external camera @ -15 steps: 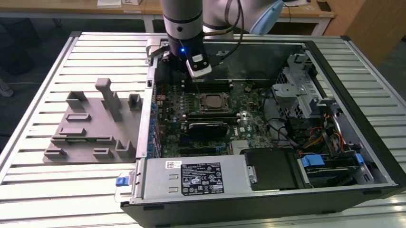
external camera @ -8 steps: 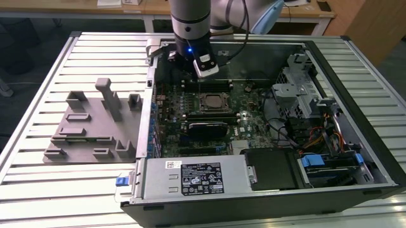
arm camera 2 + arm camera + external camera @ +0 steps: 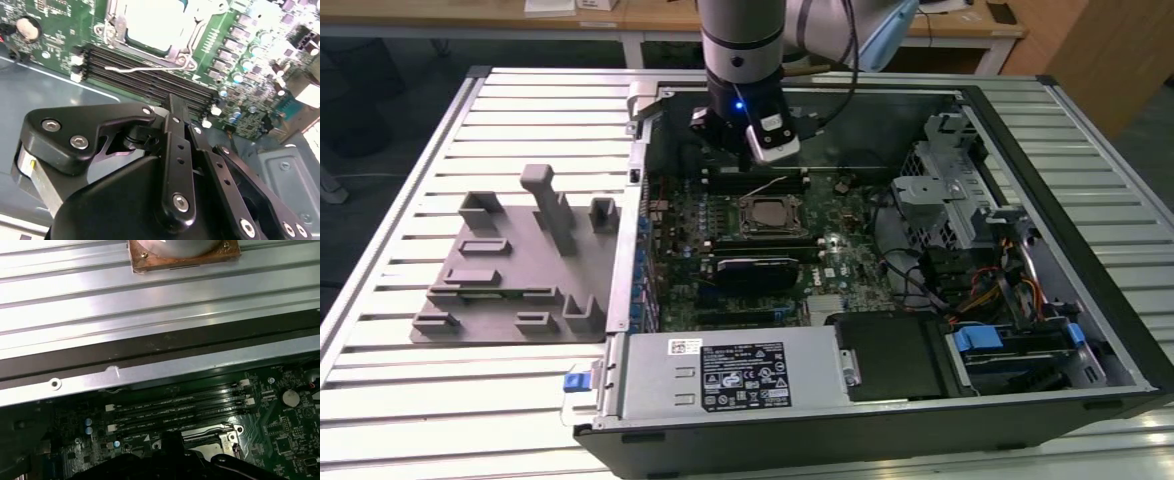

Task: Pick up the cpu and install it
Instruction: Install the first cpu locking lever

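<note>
The cpu (image 3: 767, 212), a small silver square, lies flat in the black socket frame (image 3: 767, 228) in the middle of the motherboard. In the second wrist view the cpu (image 3: 155, 22) sits inside the metal frame, with the thin wire lever (image 3: 145, 67) standing out over the memory slots. My gripper (image 3: 724, 155) hangs above the board just behind the socket, over the memory slots (image 3: 754, 183). It holds nothing that I can see. Its black linkage (image 3: 172, 107) points toward the slots, a short way from the cpu.
The open computer case (image 3: 1067, 160) lies on a slatted metal table (image 3: 400, 180). A grey plastic tray (image 3: 520, 260) with upright blocks stands at the exterior view's left. Drive cage and cables crowd the case's right side. A copper-coloured plate (image 3: 180, 257) rests on the slats.
</note>
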Action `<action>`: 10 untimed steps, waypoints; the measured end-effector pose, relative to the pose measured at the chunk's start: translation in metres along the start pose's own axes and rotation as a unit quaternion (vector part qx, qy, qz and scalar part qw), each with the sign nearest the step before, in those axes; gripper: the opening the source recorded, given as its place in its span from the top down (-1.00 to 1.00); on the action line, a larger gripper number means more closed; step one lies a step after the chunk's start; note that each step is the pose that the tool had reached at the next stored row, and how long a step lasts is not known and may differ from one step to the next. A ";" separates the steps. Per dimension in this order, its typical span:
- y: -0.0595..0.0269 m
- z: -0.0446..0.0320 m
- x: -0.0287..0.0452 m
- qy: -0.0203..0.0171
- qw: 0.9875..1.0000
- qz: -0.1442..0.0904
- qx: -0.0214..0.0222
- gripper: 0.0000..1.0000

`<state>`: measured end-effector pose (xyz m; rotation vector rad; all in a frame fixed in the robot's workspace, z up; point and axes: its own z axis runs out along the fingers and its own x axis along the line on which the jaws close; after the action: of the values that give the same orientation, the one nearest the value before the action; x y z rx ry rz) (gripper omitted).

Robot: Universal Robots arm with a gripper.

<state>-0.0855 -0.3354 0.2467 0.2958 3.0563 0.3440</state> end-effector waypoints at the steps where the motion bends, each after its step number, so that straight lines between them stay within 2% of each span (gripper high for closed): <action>1: 0.0000 0.0000 -0.0003 0.000 1.000 0.000 0.000 0.79; 8: 0.0001 0.0000 -0.0004 -0.001 1.000 0.000 0.001 0.79; 10: 0.0001 0.0000 -0.0005 -0.008 1.000 0.003 0.003 0.79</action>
<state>-0.0850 -0.3354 0.2467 0.3058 3.0428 0.3300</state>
